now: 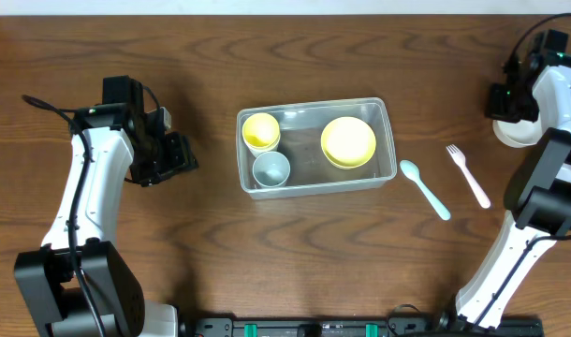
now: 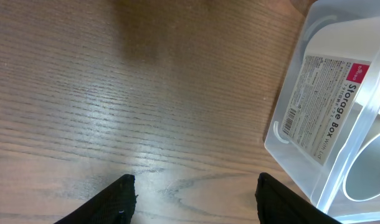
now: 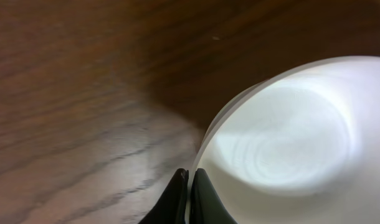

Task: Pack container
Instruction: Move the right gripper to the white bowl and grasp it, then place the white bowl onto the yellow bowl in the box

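The clear container (image 1: 390,140) sits mid-table and holds a yellow cup (image 1: 260,131), a grey-blue cup (image 1: 270,169) and a yellow bowl (image 1: 348,141). At the far right edge my right gripper (image 1: 512,101) is over a white bowl (image 1: 517,134). In the right wrist view the gripper (image 3: 189,177) is shut on the bowl's (image 3: 289,143) thin rim, one finger inside and one outside. My left gripper (image 1: 180,154) hangs open left of the container. In its wrist view the gripper (image 2: 196,186) holds nothing, with bare wood between the fingers and the labelled container wall (image 2: 327,124) to the right.
A pale teal spoon (image 1: 425,188) lies just right of the container. A pinkish-white fork (image 1: 468,175) lies further right, near the right arm's middle. Cables trail behind the left arm at the table's left side.
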Tool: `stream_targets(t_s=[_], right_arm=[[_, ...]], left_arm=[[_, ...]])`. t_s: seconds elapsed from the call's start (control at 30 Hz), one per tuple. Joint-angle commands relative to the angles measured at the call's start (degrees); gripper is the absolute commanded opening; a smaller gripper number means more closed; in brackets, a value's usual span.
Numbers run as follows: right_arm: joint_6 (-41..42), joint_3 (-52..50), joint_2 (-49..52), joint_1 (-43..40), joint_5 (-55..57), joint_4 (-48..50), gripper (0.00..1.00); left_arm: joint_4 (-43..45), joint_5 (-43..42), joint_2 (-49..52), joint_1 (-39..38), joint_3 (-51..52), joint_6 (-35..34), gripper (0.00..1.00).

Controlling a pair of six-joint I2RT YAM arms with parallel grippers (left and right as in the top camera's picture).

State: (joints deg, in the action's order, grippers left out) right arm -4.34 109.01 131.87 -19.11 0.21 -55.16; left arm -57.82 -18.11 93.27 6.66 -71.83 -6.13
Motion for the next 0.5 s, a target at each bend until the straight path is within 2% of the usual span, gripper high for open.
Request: stream_targets(t_s=[0.0, 0.27, 0.47], right_arm=[[-1.9, 1.29, -1.55, 3.34, -3.98, -0.42, 0.01], [-4.11, 8.09, -11.47, 12.46, -6.25, -7.19, 0.01], [-4.35, 8.74, -22.6, 22.67, -7.08, -11.98, 0.01]], left_arm=[[-0.15, -0.68, -0.07, 0.13, -0.52, 0.52, 0.63], [-0.2, -0.68, -0.07, 0.13, -0.52, 0.55, 0.63], [-0.15, -0.68, -0.07, 0.13, -0.52, 0.55, 0.63]])
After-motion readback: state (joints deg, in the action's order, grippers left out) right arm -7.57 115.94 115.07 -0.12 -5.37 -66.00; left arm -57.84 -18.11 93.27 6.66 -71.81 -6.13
